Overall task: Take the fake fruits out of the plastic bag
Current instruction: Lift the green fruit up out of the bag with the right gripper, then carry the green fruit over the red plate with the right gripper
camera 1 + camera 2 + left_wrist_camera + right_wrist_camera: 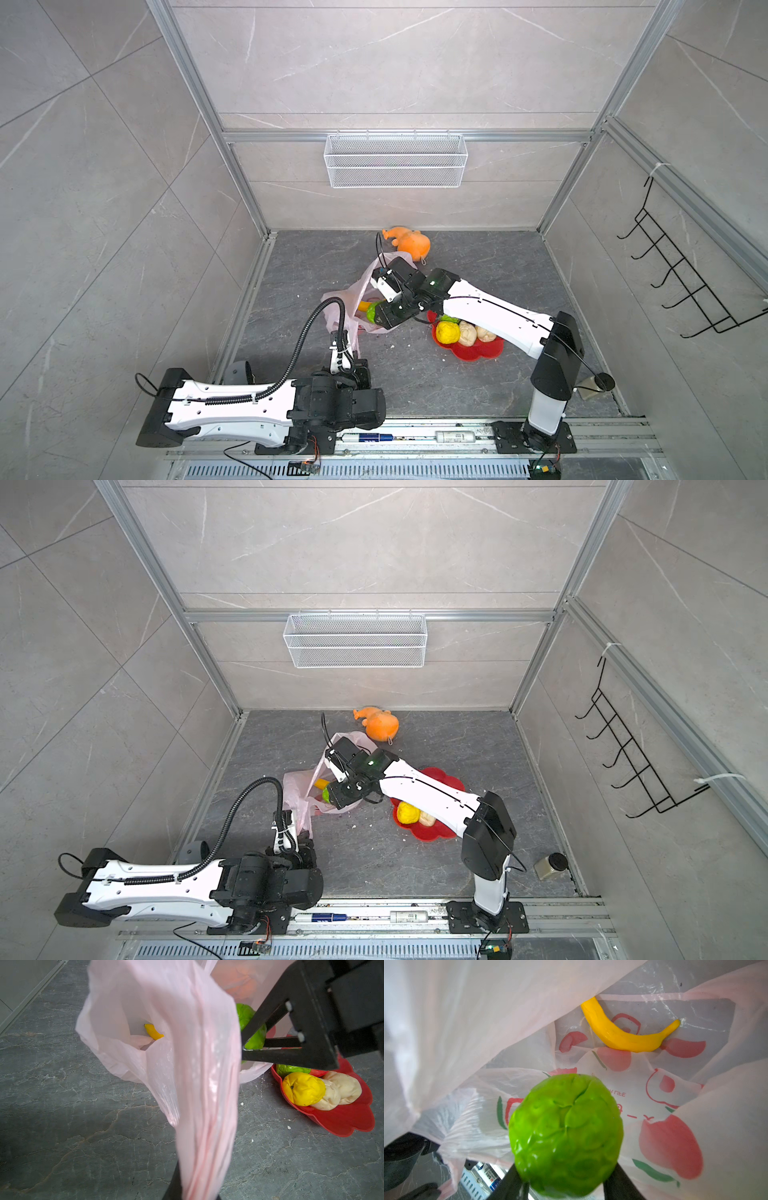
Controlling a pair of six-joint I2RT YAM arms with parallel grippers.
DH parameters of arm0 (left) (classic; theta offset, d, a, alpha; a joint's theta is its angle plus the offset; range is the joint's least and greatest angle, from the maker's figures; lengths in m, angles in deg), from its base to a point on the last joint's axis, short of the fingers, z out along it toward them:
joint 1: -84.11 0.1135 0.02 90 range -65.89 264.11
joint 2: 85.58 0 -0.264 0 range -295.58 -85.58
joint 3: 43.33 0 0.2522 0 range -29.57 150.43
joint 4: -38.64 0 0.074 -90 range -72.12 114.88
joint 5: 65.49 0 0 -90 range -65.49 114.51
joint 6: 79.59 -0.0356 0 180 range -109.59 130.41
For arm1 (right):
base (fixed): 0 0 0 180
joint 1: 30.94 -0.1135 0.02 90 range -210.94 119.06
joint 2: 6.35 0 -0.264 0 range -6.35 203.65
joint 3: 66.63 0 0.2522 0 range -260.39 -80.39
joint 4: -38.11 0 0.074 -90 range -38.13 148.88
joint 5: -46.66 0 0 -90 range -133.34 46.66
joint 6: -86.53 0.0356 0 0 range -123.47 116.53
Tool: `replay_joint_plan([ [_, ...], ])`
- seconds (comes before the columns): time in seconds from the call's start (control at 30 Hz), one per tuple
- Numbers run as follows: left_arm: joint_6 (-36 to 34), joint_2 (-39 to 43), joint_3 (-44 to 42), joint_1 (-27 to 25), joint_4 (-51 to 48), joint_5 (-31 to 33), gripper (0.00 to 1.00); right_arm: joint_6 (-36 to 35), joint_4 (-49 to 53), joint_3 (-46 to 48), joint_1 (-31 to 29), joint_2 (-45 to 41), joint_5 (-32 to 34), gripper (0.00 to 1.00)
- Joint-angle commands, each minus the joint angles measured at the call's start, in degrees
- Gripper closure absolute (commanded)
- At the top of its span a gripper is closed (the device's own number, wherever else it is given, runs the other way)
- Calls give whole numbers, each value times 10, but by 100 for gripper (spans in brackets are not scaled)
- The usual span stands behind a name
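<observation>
The right gripper (253, 1042) clamped the green ball (565, 1136) inside the plastic bag (187, 1043). The left gripper (193, 1192) pinched its handle. Clinging film might have snagged.

Light: bright, even, diffuse, from above; no harsh glare.
Shadows: soft, one dim patch on the floor (52, 1130) beside the plastic bag (203, 1084).
Blur: the bag's gathered strip nearest the left wrist lens; green ball (566, 1136) soft-edged, small sheen.
Sharp: banana (623, 1036) inside the bag.
Distortion: frame posts (197, 95) splay outward beyond the bag in both top views.
</observation>
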Motion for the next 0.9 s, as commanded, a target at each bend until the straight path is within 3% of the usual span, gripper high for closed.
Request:
replay_joint_plan([
  [0.0,10,12,9,-3,0,30,100,-23,54,-15,-4,-21,-21,69],
  [0.33,-8,31,19,-3,-12,46,100,-17,63,19,-4,-95,-44,69],
  [0.7,28,35,52,-3,-92,66,100,-1,109,70,-1,-203,33,69],
  [0.87,31,33,56,-3,-96,69,100,8,113,115,33,-257,65,69],
])
